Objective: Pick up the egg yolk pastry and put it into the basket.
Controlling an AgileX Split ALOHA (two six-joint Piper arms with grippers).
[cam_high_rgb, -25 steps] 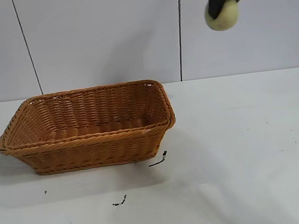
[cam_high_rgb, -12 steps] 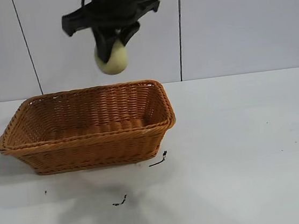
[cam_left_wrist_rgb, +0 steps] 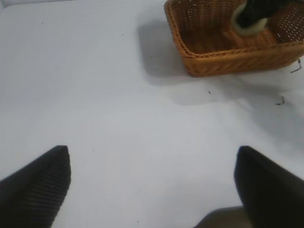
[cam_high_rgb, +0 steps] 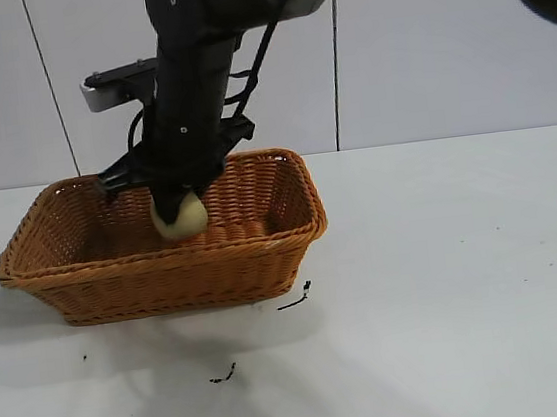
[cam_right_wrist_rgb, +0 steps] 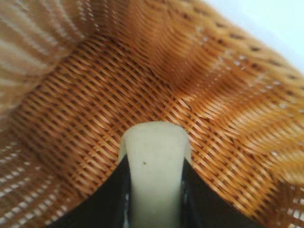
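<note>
**Pastry carried down into the basket, still in the right gripper's grasp**

Since the picture half a second back, we note that the right gripper (cam_high_rgb: 180,212) has dropped from above the basket (cam_high_rgb: 166,282) to inside it; a second back it hung high at the exterior view's upper right. The egg yolk pastry (cam_high_rgb: 180,218) has travelled with it and now sits below the braided rim line, near the basket's middle.

Left to right in the exterior view: a dark vertical seam (cam_high_rgb: 51,88) runs down the pale wall panels; the basket stands on the white table (cam_high_rgb: 468,277), at its left half, and its shadow falls on the surface in front. Two small dark specks (cam_high_rgb: 223,375) lie on the table just before the basket, and a thin dark strand (cam_high_rgb: 297,297) lies at its front right corner. A second wall seam (cam_high_rgb: 335,71) stands behind the arm. The table's right half is plain white.

Right wrist view: the two dark fingers (cam_right_wrist_rgb: 107,199) are clamped on either side of the pastry (cam_right_wrist_rgb: 154,175), with woven basket floor (cam_right_wrist_rgb: 85,114) beyond it. We cannot tell whether the pastry touches the floor.

Left wrist view: the left gripper (cam_left_wrist_rgb: 152,185) hangs over bare table well apart from the basket (cam_left_wrist_rgb: 228,59), its fingers spread wide with nothing between them.
</note>
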